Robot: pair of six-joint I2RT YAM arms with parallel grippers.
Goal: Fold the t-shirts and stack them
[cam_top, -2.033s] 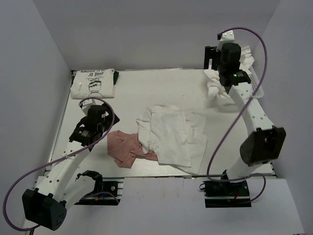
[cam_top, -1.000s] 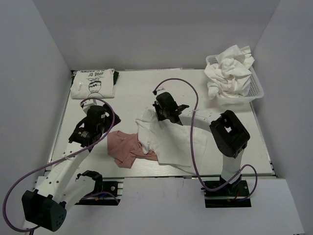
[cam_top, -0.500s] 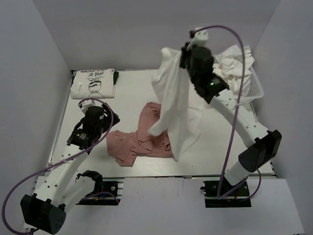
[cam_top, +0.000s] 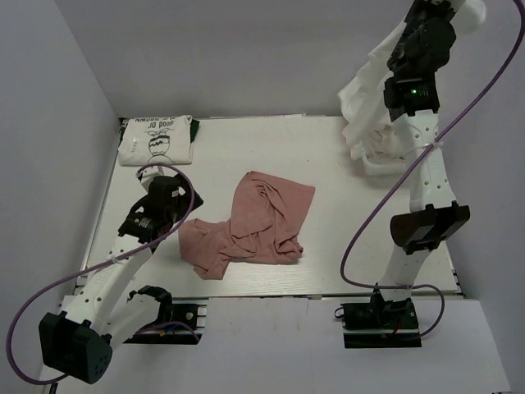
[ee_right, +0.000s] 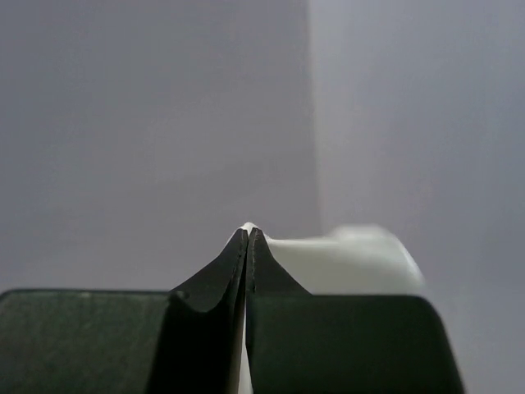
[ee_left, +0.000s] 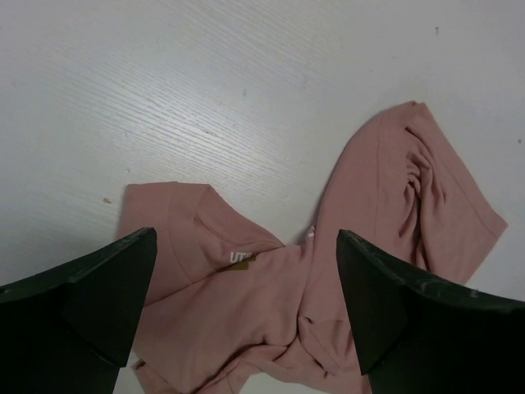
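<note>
Tee of dusty pink cotton [cam_top: 250,223], crumpled and unfolded on the white wood-grain table [cam_top: 246,148], a little left of centre and toward the near edge. Bunched into ridges, one part spread out to the left, a small pale neck label [ee_left: 239,259] showing in the left wrist view.

Just beside its left edge, left gripper [cam_top: 182,207]. Black fingers [ee_left: 82,304] spread wide, nothing between them, poised over the pink cloth with the label framed in the gap.

At the far left corner, folded white cotton tee with black cartoon print and lettering [cam_top: 156,139]. Flat and squared, print side up, well apart from the pink one.

Over the far right corner, right gripper [cam_top: 414,20], lifted high, near the top edge of the overhead view. Fingertips [ee_right: 213,279] pressed tight together on a fold of a plain white cotton tee [cam_top: 369,82], with a broad swath of white showing behind the tips and out to their right in the right wrist view. Draped from there in a long loose fall down the left side of the arm, clear of the middle of the table. Lower end merging with a heap of crumpled white tees [cam_top: 373,152] at that corner; where one stops and the other starts, cannot tell.
</note>
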